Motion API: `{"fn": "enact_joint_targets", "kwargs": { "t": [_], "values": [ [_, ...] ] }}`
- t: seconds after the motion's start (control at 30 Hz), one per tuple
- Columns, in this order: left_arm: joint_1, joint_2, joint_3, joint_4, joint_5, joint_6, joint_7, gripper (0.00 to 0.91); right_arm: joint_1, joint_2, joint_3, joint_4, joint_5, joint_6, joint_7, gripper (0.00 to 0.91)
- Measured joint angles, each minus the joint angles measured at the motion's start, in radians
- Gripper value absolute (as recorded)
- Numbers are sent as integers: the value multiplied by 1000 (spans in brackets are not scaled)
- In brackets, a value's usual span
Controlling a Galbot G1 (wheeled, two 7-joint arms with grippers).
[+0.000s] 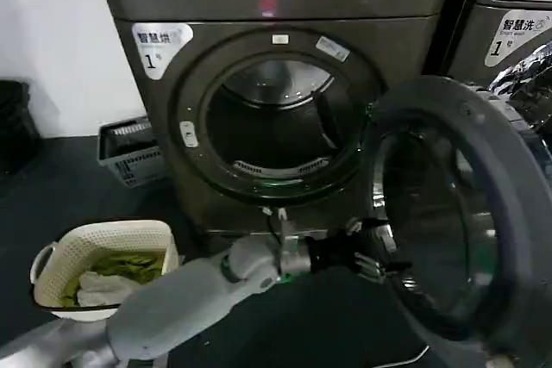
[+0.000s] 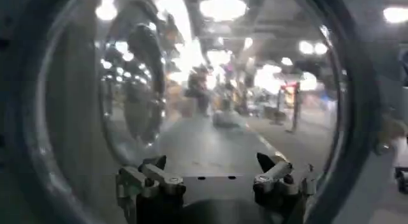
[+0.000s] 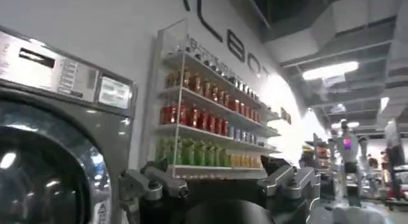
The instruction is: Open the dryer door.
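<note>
From my head view, the dryer door (image 1: 461,213) stood swung wide open to the right of the bronze-grey dryer (image 1: 276,109), its grey inner face and dark glass turned toward me and the drum opening (image 1: 274,122) fully exposed. My left arm reached across low in front of the machine, and my left gripper (image 1: 373,247) sat right at the door's near edge, by the lower left part of its rim; from here I could not tell whether it touched the rim. A white laundry basket (image 1: 103,256) with green and white cloth stood on the dark floor to the left, and a grey crate (image 1: 131,151) stood beside the dryer's left side. A neighbouring machine (image 1: 509,23) stood at the right, behind the open door.

In my left wrist view, my left gripper (image 2: 213,171) faced the door's glass (image 2: 217,85) closely, my jaws spread well apart with nothing between them, the fingertips (image 2: 266,161) dark against the reflecting pane.

In my right wrist view, my right gripper (image 3: 220,180) was raised away from the dryer, jaws parted and empty. A washing machine's chrome-ringed door (image 3: 44,174) and control panel (image 3: 60,75) lay beside it, and a wall shelf (image 3: 210,123) of coloured bottles stood beyond.
</note>
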Motion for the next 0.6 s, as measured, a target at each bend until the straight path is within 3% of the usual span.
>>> {"fn": "enact_joint_targets", "kwargs": {
  "t": [0.6],
  "values": [
    [-114,-153,97,112,43,-48,-54,907,-52,20,57,24,14,3,-18,907]
  ]
}}
